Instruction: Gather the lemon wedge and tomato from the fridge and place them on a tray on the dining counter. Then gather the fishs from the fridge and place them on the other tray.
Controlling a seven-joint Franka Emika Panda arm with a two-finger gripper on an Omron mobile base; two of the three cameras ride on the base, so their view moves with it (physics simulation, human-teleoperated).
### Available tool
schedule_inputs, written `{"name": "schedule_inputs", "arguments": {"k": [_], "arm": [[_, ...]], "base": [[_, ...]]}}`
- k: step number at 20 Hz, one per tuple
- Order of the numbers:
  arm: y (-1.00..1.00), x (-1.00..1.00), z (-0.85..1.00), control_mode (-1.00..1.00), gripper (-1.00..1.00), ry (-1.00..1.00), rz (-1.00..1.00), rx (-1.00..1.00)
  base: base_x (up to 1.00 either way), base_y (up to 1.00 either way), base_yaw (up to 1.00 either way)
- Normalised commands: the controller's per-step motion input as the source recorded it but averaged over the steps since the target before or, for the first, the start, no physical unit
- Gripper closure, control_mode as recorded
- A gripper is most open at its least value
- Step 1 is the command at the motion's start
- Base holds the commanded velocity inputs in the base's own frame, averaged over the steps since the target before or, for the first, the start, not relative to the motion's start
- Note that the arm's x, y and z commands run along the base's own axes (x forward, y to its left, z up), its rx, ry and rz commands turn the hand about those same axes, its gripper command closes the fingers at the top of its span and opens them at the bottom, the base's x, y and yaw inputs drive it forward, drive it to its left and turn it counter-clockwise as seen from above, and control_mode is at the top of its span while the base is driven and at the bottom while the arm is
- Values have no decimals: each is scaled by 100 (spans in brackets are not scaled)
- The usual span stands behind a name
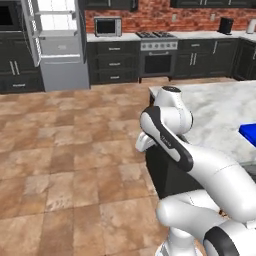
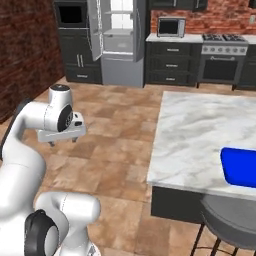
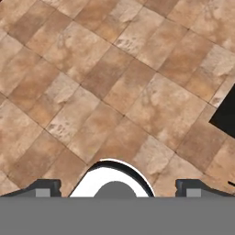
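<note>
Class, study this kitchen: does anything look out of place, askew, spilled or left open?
The fridge at the far wall stands with its upper doors open, its lit shelves exposed. Nothing looks spilled or damaged; the blue tray lies flat on the dining counter.

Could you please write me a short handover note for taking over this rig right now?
Gripper: open, holding nothing, pointing down at the brown tiled floor.
Tall grey steel fridge: across the kitchen, upper doors open; contents too small to tell.
White-grey marble dining counter: beside the base, with a blue tray lying empty.
Done: nothing placed on that tray.
Left: drive to the fridge, fetch everything.
</note>
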Motion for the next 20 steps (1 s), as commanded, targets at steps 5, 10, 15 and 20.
{"name": "schedule_inputs", "arguments": {"k": [5, 10, 15, 20], "arm": [[0, 0, 0, 100, -100, 0, 0, 0], [0, 0, 0, 100, -100, 0, 0, 0], [0, 0, 0, 100, -100, 0, 0, 0], [0, 0, 0, 100, -100, 0, 0, 0]], "base": [[83, 85, -2], [96, 40, 0], [91, 18, 0], [85, 29, 0]]}}
